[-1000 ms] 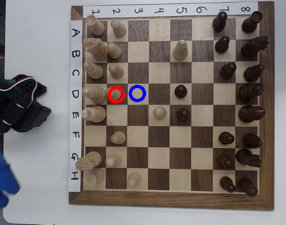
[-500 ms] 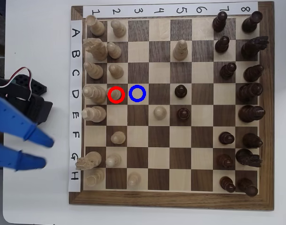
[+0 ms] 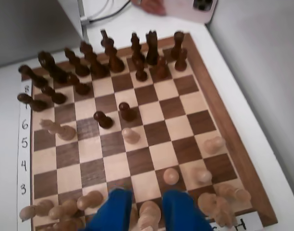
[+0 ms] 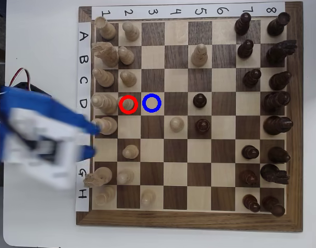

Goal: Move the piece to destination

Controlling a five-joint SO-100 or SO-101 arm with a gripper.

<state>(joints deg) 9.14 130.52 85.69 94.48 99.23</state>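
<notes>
Two blue jaws apart, board-edge

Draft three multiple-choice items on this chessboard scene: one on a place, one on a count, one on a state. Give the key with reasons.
All three go by the overhead view.

1. Where does the pale pawn inside the red ring stand?
A) row D, column 2
B) row A, column 8
C) row H, column 5

2. How many dark pieces stand in column 5?
A) one
B) two
C) four

3. What state is the blue-ringed square in?
A) it holds a dark pawn
B) it holds a pale pawn
C) it is empty

Key:
1 A: the ringed pawn lines up with the D label and the 2 label.
2 B: only one dark pawn and its dark neighbour stand there, and the third piece in that column is pale.
3 C: bare light wood shows inside the blue ring.
</notes>
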